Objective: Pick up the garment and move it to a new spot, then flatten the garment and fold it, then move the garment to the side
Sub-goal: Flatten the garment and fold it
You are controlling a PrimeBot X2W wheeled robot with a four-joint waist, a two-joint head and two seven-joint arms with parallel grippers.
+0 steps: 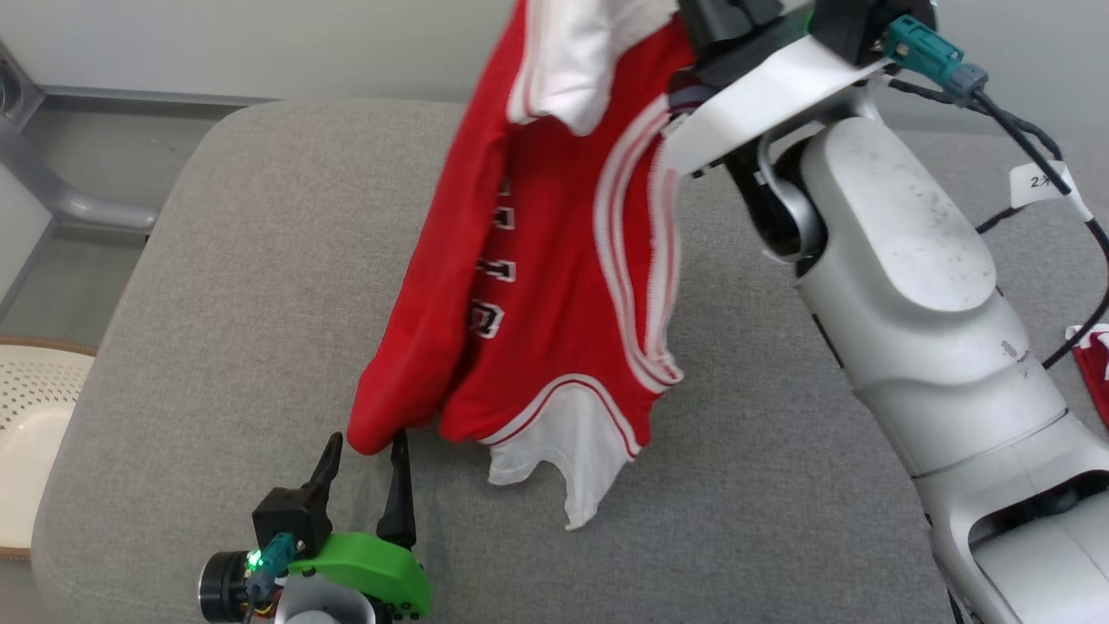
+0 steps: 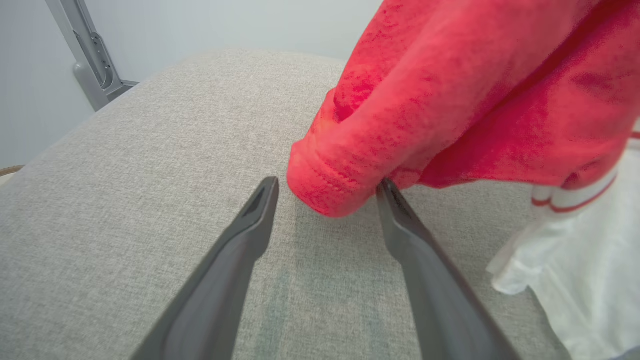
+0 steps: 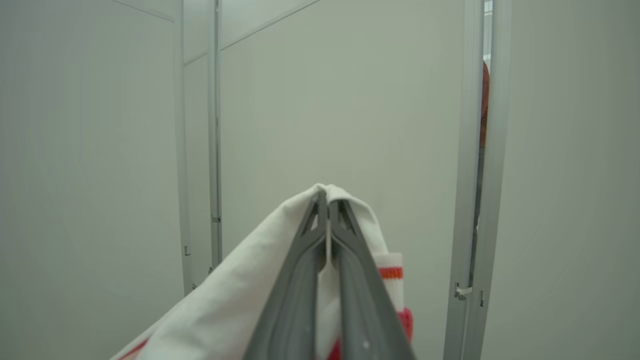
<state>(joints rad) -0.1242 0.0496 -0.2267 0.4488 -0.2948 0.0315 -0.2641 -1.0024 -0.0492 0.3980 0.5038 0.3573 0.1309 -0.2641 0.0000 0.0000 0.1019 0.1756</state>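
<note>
The garment (image 1: 537, 260) is a red jersey with white stripes, white panels and black lettering. It hangs above the grey cushioned surface (image 1: 260, 303) from the top of the head view. My right gripper (image 3: 329, 200) is shut on a white fold of the garment (image 3: 240, 295), held high and pointing at a pale wall. My left gripper (image 1: 364, 446) stands open at the lower left, its fingertips on either side of the garment's lowest red corner (image 2: 330, 185). One fingertip (image 2: 387, 187) touches that corner.
A pale perforated basket (image 1: 35, 407) sits left of the cushion. A grey metal frame (image 1: 52, 182) runs at the far left. A red cloth scrap (image 1: 1096, 364) lies at the right edge. My right forearm (image 1: 910, 286) crosses the right side.
</note>
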